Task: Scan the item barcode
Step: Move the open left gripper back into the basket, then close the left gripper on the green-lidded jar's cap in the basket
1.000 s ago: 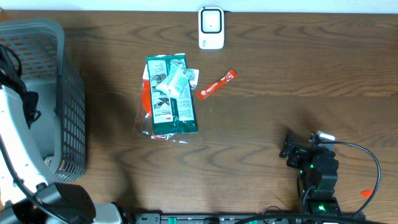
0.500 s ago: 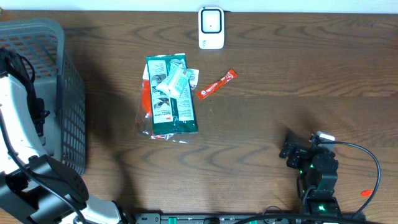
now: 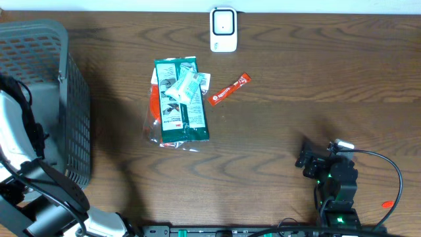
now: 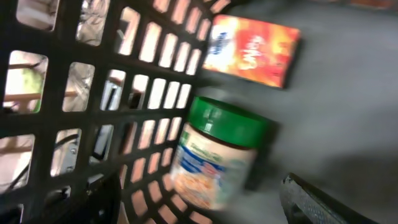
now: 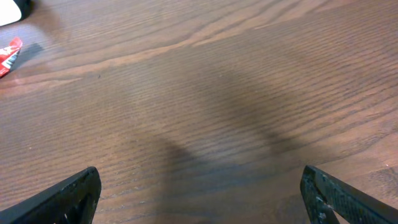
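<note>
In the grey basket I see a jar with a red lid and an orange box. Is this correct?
Not quite: the lid of the jar is green, not red, as the left wrist view shows. The jar and the orange box are indeed inside the basket.

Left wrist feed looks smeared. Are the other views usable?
Left wrist: smeared, likely motion blur; the jar label and orange box print are unreadable, basket wall dark against bright gaps. Overhead: sharp, evenly lit, no glare. Right wrist: wood grain crisp, a soft broad shadow across the table.
</note>
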Robot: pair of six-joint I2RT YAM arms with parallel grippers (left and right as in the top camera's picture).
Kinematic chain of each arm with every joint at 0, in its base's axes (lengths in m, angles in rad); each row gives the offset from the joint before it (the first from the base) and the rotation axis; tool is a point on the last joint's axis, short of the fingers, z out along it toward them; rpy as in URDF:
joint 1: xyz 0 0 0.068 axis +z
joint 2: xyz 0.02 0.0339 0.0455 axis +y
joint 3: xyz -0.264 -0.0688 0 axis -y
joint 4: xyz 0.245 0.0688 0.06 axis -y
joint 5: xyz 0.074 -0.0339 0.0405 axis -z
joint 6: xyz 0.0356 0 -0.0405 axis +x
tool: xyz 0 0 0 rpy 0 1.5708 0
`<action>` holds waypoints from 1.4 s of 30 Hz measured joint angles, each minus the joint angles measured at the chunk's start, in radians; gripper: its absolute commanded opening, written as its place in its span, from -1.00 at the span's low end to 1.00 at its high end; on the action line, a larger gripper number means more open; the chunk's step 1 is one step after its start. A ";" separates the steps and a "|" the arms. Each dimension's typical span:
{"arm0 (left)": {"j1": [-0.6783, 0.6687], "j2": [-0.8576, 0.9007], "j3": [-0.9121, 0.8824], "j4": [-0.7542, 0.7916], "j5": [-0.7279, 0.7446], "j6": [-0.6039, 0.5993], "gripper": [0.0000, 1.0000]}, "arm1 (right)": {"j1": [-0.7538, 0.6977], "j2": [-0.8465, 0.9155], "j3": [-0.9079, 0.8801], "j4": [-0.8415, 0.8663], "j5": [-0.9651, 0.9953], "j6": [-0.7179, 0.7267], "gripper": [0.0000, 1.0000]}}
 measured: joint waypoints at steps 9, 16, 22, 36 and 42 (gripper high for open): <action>0.006 0.000 -0.141 0.063 -0.002 -0.016 0.61 | 0.000 0.000 0.000 0.000 0.000 0.000 0.98; 0.006 0.000 -0.203 0.105 -0.002 -0.030 0.60 | 0.000 0.000 0.000 0.000 0.000 0.000 0.99; 0.006 0.000 -0.229 0.134 -0.002 -0.034 0.60 | 0.000 0.000 0.000 0.000 0.000 0.000 0.98; 0.015 0.000 -0.281 0.222 -0.011 -0.032 0.80 | 0.000 0.000 0.000 0.000 0.000 0.000 0.98; 0.032 0.000 -0.305 0.257 -0.010 -0.037 0.79 | 0.000 0.000 0.000 0.000 0.000 0.000 0.99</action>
